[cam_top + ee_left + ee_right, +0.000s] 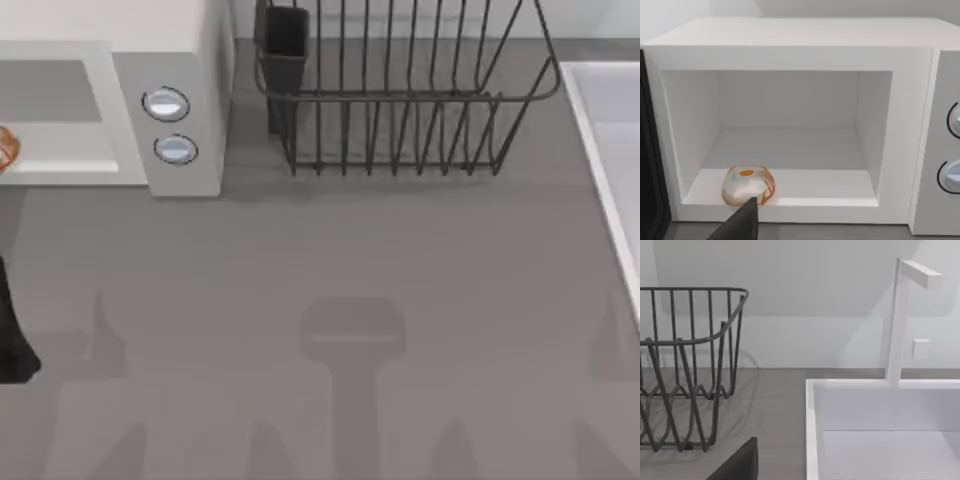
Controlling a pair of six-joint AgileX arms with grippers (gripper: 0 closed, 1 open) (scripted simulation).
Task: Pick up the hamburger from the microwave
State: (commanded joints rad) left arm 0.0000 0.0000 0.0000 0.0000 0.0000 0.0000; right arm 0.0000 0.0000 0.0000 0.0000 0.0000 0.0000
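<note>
The microwave (150, 110) stands at about ten o'clock on the grey desk (330, 300) in the top view, its door swung open and its pale cavity facing the near edge. Two round silver-blue knobs (166, 104) sit one above the other on its control panel, toward the three o'clock side of the opening.

The hamburger (748, 185) lies inside the microwave on the cavity floor, close to the front lip and toward the nine o'clock side of the opening as the left wrist view faces it. In the top view it is an orange-brown sliver (6, 148) at the far nine o'clock edge.

The left hand (742, 222) is just outside the microwave's opening, a dark finger tip rising in front of the hamburger; whether its fingers are apart or together cannot be told.

The right hand (740, 462) is over the three o'clock side of the desk, between the black wire dish rack (687, 370) and the white sink (885, 430) with its faucet (900, 320); its fingers' state cannot be told either. In the top view the dish rack (400, 100) is at twelve o'clock.
</note>
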